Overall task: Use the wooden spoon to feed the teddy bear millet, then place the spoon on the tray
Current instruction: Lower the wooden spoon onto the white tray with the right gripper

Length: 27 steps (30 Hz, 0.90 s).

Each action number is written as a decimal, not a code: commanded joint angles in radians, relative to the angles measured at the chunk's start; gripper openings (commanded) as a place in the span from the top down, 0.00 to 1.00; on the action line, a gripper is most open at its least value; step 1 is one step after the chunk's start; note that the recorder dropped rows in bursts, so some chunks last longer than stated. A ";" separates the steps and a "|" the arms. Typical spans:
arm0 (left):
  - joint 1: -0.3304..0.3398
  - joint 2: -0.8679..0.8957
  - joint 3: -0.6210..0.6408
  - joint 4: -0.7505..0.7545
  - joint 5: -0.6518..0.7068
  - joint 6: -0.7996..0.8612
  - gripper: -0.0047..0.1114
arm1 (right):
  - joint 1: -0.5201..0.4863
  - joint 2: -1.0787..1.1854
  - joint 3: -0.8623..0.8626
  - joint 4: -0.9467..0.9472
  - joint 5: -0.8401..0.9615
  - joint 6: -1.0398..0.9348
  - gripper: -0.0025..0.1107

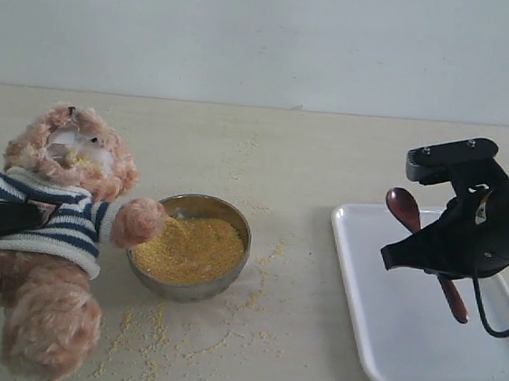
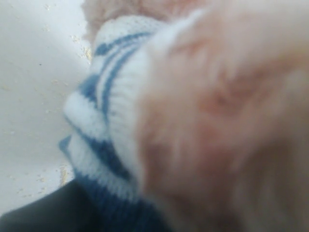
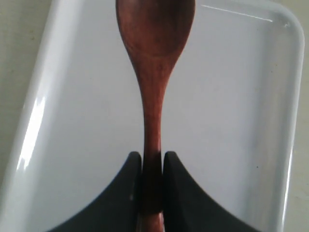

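Note:
The teddy bear [image 1: 50, 315] sits at the left in a striped shirt, with some millet grains on its muzzle. My left gripper [image 1: 24, 215] reaches in from the left edge and is shut on the bear's torso; the left wrist view is filled with blurred fur and shirt of the teddy bear [image 2: 222, 121]. Millet [image 1: 189, 247] fills a steel bowl [image 1: 238, 221] beside the bear's paw. My right gripper [image 1: 421, 253] is shut on the handle of the wooden spoon [image 1: 405, 208], above the white tray [image 1: 377, 322]. In the right wrist view my right gripper [image 3: 152, 162] holds the spoon [image 3: 154, 58], bowl empty, over the tray [image 3: 231, 121].
Loose millet grains [image 1: 153, 335] lie scattered on the table in front of the bowl and beside it. A pale wall runs along the back of the table.

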<state>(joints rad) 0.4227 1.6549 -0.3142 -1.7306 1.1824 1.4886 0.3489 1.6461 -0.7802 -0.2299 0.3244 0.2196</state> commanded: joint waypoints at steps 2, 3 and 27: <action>0.003 -0.003 -0.001 -0.014 0.039 0.010 0.92 | -0.006 0.054 0.000 -0.016 -0.029 0.002 0.98; 0.003 -0.003 -0.001 -0.014 0.039 0.012 0.92 | -0.006 0.056 0.000 -0.014 -0.053 0.014 0.98; 0.003 -0.003 -0.001 -0.014 0.039 0.022 0.92 | -0.006 0.163 0.000 -0.011 -0.114 0.019 0.96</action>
<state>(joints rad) 0.4227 1.6549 -0.3142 -1.7306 1.1824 1.5044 0.3489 1.8021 -0.7802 -0.2362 0.2101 0.2379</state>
